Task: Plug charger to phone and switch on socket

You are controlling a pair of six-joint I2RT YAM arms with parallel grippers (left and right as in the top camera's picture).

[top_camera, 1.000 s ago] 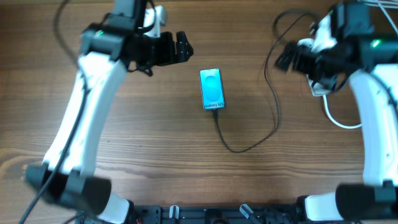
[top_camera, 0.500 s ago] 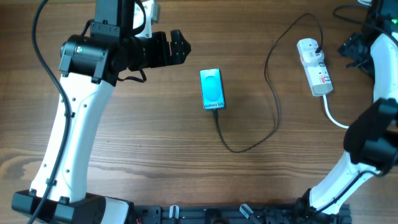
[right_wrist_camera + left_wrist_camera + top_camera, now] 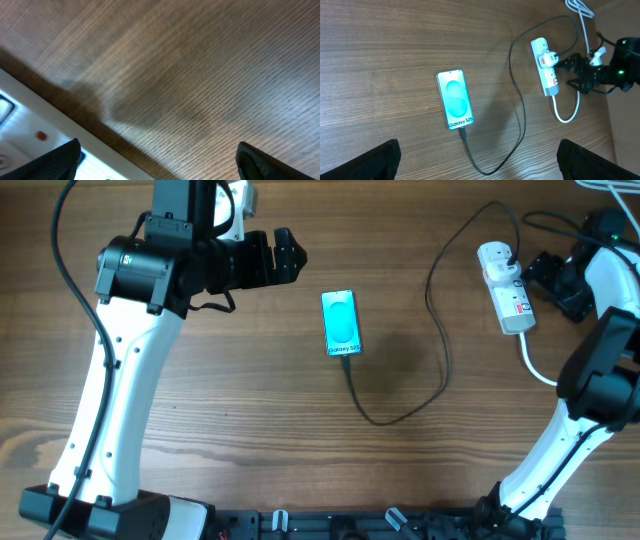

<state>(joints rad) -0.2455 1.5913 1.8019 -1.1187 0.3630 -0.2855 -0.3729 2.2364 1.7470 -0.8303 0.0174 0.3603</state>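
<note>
The phone lies flat mid-table, screen lit cyan with "Galaxy S25"; it also shows in the left wrist view. The thin black charger cable runs from the phone's near end in a loop up to the white socket strip, which also shows in the left wrist view and as a white corner in the right wrist view. My left gripper is open and empty, up left of the phone. My right gripper is open, just right of the socket.
A thick white cord curves from the socket's near end toward the right arm. More white cord lies at the back right corner. Bare wood tabletop surrounds the phone.
My right arm came down from over the socket to just right of the socket. The left arm rose slightly and then held still.
</note>
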